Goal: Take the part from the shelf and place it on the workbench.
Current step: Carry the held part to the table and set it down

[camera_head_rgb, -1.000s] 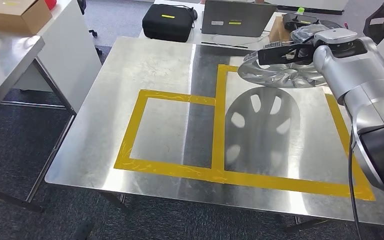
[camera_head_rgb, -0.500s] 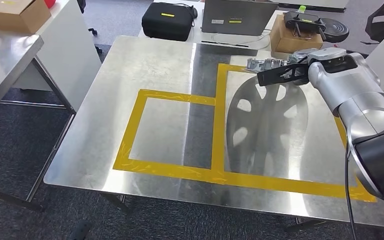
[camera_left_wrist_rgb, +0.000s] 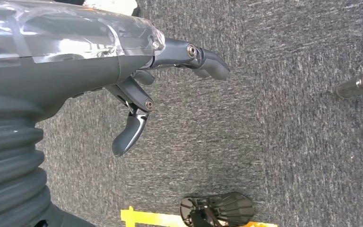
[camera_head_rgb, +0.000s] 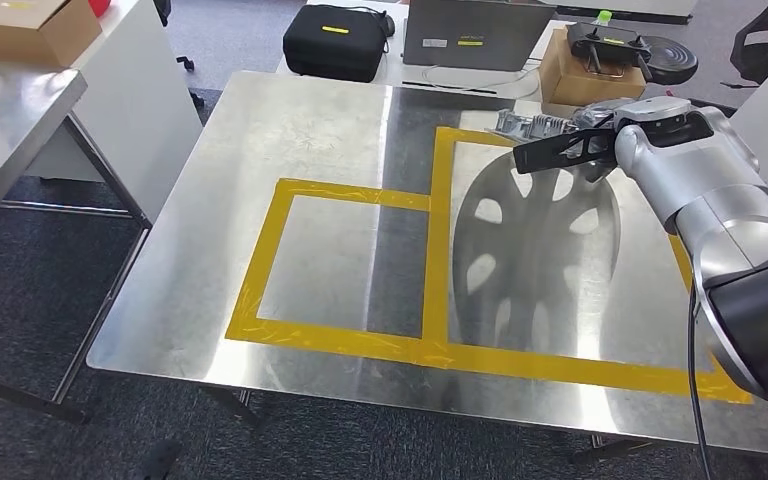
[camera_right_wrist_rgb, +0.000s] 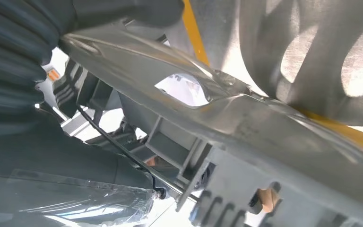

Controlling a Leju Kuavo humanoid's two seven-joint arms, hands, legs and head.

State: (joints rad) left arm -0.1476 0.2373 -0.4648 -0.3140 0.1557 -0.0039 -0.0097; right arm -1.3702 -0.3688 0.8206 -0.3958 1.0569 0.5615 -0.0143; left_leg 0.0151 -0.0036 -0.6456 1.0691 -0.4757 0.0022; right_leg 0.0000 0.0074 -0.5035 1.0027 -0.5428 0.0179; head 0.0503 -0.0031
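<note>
The part is a silver wheel cover [camera_head_rgb: 526, 126], held nearly edge-on just above the far right of the steel workbench [camera_head_rgb: 310, 130]. My right hand [camera_head_rgb: 570, 147] grips its rim from the right. The cover's spoked reflection [camera_head_rgb: 535, 250] lies inside the larger yellow tape rectangle [camera_head_rgb: 438, 250]. In the right wrist view the cover's ribbed underside [camera_right_wrist_rgb: 246, 127] runs across the picture, with my right hand [camera_right_wrist_rgb: 52, 28] clamped on it. My left hand [camera_left_wrist_rgb: 137, 85] hangs over grey carpet with its fingers apart and nothing in it.
Behind the workbench stand a black case [camera_head_rgb: 335, 42], a laptop [camera_head_rgb: 475, 35] and a cardboard box [camera_head_rgb: 585, 75] with a controller on it. A second steel table [camera_head_rgb: 10, 110] stands to the left. A smaller tape square [camera_head_rgb: 330, 260] lies left of the bench's middle.
Over the last second my right hand has tipped the wheel cover slightly and brought it lower toward the bench. In the last half second it has hardly moved.
</note>
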